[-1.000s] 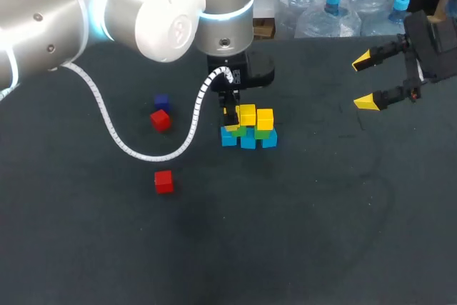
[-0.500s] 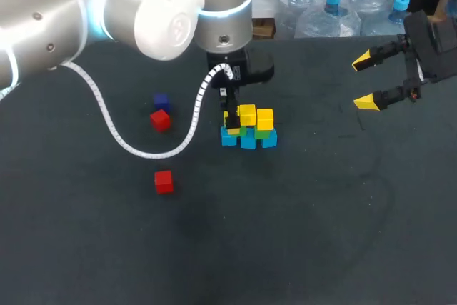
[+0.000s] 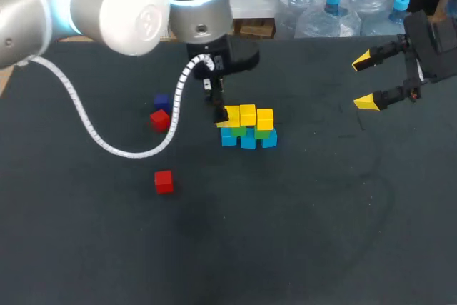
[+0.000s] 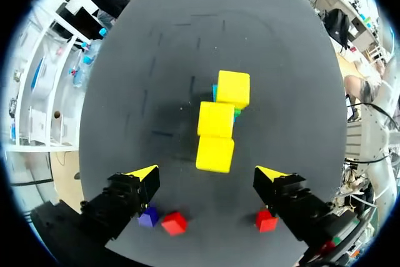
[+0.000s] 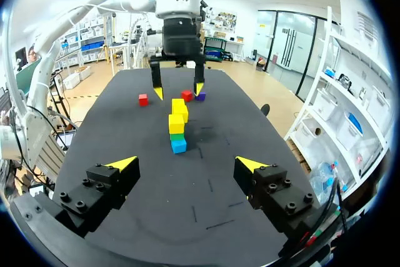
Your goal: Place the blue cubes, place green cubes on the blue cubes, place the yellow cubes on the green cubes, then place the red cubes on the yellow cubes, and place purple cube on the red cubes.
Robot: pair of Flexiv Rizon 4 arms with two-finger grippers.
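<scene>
A row of three yellow cubes (image 3: 248, 115) rests on green cubes (image 3: 261, 133), which sit on blue cubes (image 3: 248, 141) at mid-table. My left gripper (image 3: 220, 111) hovers open just above the row's left end, and in its wrist view the yellow cubes (image 4: 215, 153) lie below and ahead of its empty gripper (image 4: 208, 173). Two red cubes (image 3: 160, 119) (image 3: 163, 181) and a purple cube (image 3: 161, 101) lie loose to the left. My right gripper (image 3: 364, 81) stands open and empty at the far right, facing the stack (image 5: 178, 124) from a distance.
The left arm's white coiled cable (image 3: 107, 141) droops over the table between the loose cubes and the stack. Bare dark tabletop (image 3: 300, 233) spreads across the front and right side.
My left gripper has opened, let go of the leftmost yellow cube, and drawn up and to the left of the stack. The right arm has not moved.
</scene>
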